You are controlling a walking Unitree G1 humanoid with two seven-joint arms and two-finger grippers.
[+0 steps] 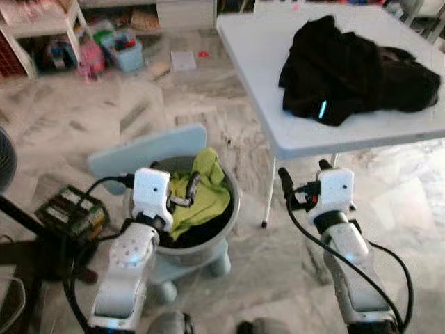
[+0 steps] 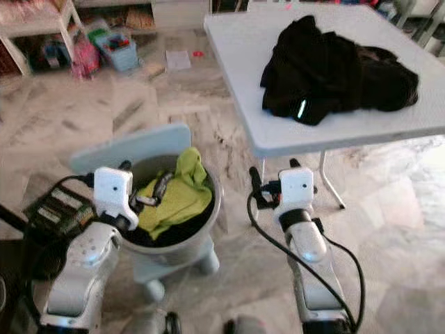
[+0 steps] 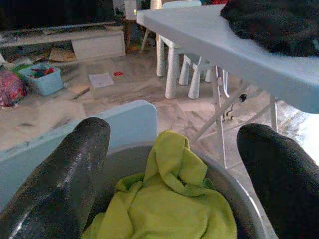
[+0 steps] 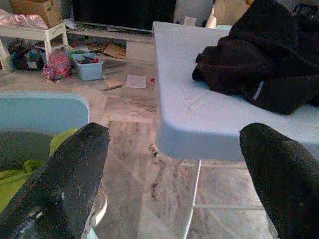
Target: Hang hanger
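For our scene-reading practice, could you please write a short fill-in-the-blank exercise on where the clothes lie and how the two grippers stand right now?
1. The black clothes lie piled on the white ____.
2. The cloth heaped in the grey basket is ____ in colour.
3. The left gripper, over the basket, has its jaws ____.
4. The right gripper hangs in front of the table edge, holding ____.

Missing words: table; yellow-green; open; nothing

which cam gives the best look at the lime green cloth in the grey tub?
Left wrist view: the crumpled lime green cloth sits close between the open left end effector fingers, folds clear. Both eye views show it whole but smaller inside the round grey tub. Right wrist view catches an edge.
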